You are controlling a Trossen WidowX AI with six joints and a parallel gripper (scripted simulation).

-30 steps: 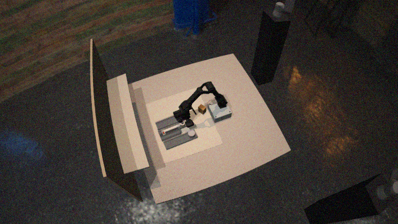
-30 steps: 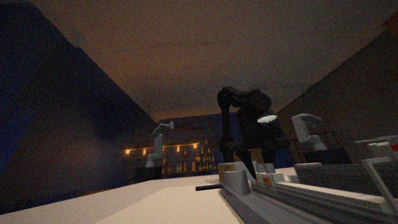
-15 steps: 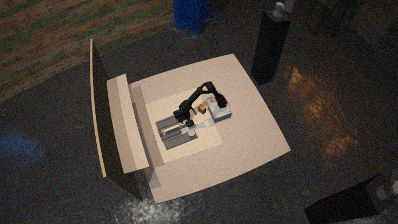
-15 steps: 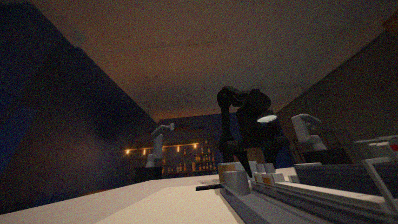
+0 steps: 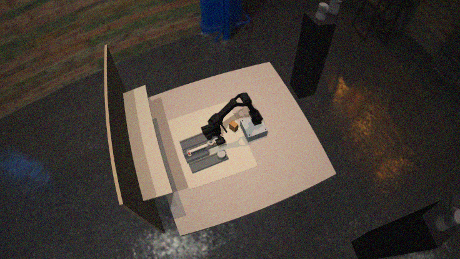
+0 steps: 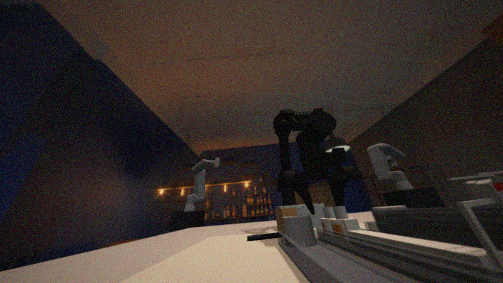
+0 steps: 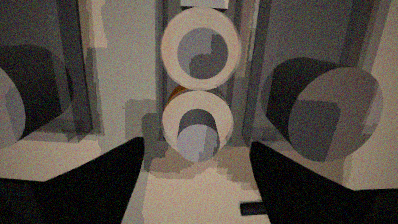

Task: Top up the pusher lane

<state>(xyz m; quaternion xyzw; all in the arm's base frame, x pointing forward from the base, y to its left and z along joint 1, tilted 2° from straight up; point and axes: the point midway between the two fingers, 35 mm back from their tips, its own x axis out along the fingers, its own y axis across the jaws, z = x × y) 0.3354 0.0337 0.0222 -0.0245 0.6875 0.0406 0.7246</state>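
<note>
My gripper is open and pointed down, with bare gaps between its fingers and the front jar. This pale round jar stands upright in the middle, sprung lane, with an orange patch at its side. The rear jar, also pale and round, stands right behind it; their rims meet in the wrist view. The pale pusher plate is at the rear jar's back. The low front stop cannot be made out under the front jar, and contact with the lane floor is hidden.
A grey jar stands in the lane on the wrist view's right, and another in the lane on its left. A black rod lies low near the front. An orange block is near the arm's base.
</note>
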